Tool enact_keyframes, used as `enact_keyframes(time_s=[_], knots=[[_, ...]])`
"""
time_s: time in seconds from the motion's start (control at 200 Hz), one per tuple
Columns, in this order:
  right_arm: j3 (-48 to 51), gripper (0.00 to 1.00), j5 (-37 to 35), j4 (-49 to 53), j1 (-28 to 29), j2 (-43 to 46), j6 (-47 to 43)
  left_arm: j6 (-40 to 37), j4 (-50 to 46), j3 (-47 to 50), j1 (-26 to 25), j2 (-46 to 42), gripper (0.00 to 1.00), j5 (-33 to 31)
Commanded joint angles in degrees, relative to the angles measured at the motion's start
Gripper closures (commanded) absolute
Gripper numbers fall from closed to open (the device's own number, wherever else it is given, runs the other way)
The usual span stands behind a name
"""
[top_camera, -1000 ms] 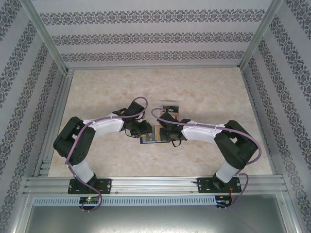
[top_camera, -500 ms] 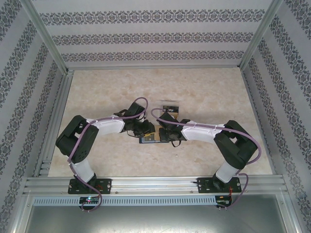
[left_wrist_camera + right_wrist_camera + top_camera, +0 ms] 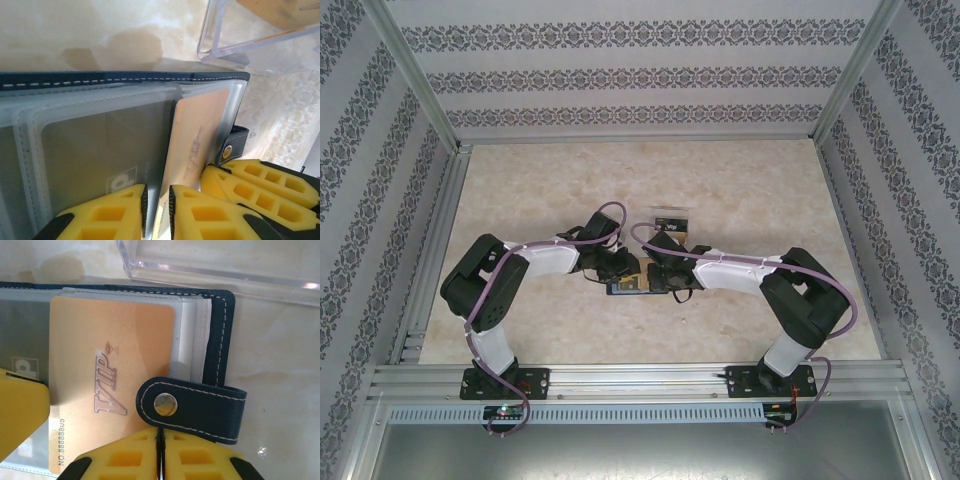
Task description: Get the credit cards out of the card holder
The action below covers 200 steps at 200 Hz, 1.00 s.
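The dark navy card holder (image 3: 125, 79) lies open on the table (image 3: 750, 190) between both arms (image 3: 623, 288). A gold credit card (image 3: 100, 365) marked VIP sits in its clear sleeve (image 3: 195, 135). A grey card (image 3: 120, 180) lies in the sleeve beside it. My left gripper (image 3: 156, 195) is open by a narrow gap, and the gold card's near edge runs up between the pads. My right gripper (image 3: 160, 435) is nearly shut, its tips pressed against the near edge of the closing tab (image 3: 200, 407). Its yellow fingers (image 3: 260, 185) also show beside the left ones.
A clear plastic box (image 3: 225, 265) stands just beyond the holder's far edge (image 3: 240, 40), with something tan inside (image 3: 670, 222). Metal rails and patterned walls bound the table. Open tabletop (image 3: 570, 180) lies behind the arms.
The left arm has pushed a little further in toward the holder, and its jaws have narrowed. The right arm and the holder have stayed put.
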State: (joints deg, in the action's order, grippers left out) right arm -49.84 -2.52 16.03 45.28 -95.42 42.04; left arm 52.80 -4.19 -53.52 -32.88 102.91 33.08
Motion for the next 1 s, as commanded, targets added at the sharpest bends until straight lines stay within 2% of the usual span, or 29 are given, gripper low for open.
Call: enact_keyframes(time_s=[0.0, 0.445, 0.505, 0.63, 0.69, 0.994], knots=[[-0.3, 0.87, 0.7, 0.1, 0.8, -1.6, 0.9, 0.2, 0.5, -0.8, -0.5, 2.4, 0.79, 1.1], [-0.7, 0.87, 0.9, 0.1, 0.8, -1.9, 0.8, -0.7, 0.6, -2.1, -1.1, 3.1, 0.79, 2.5], [-0.7, 0.87, 0.8, 0.1, 0.8, -1.9, 0.8, -0.8, 0.7, -2.0, -1.1, 3.3, 0.85, 2.7], [-0.6, 0.88, 0.8, 0.1, 0.8, -1.8, 0.9, -0.7, 0.4, -1.6, -1.1, 2.9, 0.9, 2.3], [-0.5, 0.87, 0.7, 0.2, 0.8, -1.8, 0.9, -1.0, 0.0, -1.6, -1.1, 2.7, 0.96, 2.0], [0.2, 0.87, 0.6, 0.0, 0.8, -1.5, 1.4, -3.6, -3.2, -0.1, 1.0, -0.4, 0.97, 0.4]])
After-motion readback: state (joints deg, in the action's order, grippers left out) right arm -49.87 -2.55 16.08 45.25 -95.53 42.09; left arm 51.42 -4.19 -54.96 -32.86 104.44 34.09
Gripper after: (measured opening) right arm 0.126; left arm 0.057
